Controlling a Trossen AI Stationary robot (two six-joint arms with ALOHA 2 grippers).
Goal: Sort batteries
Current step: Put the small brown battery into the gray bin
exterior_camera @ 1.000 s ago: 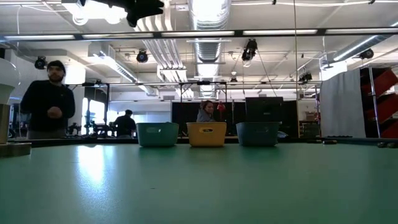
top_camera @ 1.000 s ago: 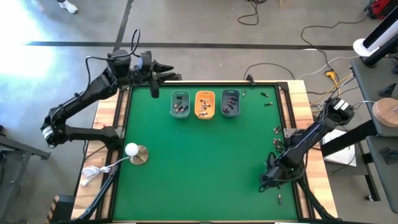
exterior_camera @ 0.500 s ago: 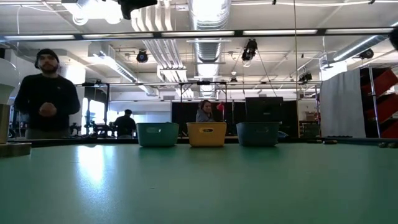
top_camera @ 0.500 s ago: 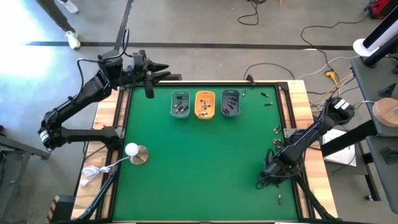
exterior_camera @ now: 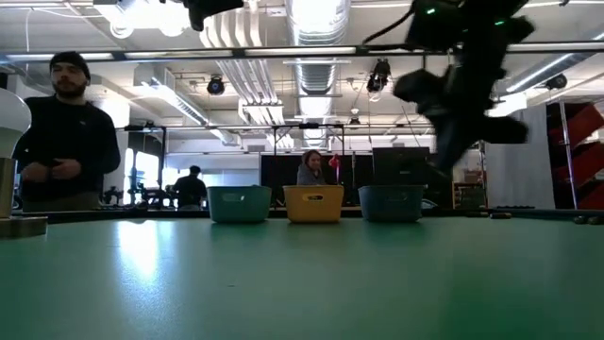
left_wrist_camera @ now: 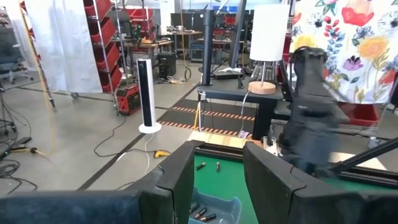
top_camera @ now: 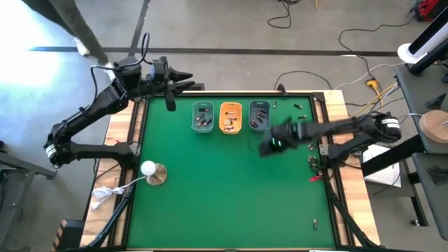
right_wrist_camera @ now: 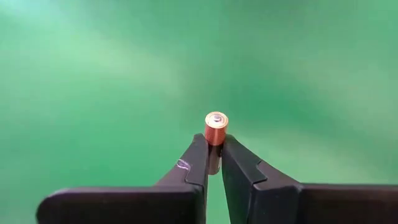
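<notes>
Partly done, judging by the layout: 3 small trays at the far edge of the green bench [top_camera: 210, 189] already loaded with batteries, namely a teal tray [top_camera: 203, 117], an orange tray [top_camera: 230, 117] and a blue-grey tray [top_camera: 260, 115]. Left to sort: loose batteries [top_camera: 311, 161] strewn along the right edge, a few more [top_camera: 299, 107] near the far right corner, and 1 near the front.

Right tool [right_wrist_camera: 212, 149] clamped on a small battery [right_wrist_camera: 216, 127], raised above the felt close beside the blue-grey tray; cell upright between the tips, copper-coloured, smooth and cylindrical, with a shiny silver cap. Likely bound for 1 of the trays.

Left tool [left_wrist_camera: 214, 171] parked off the far left corner, fingers apart, nothing between them.

Bench cover matte and felt-like; trays rectangular, smooth plastic; fingers dark, flat-sided, tapering.
</notes>
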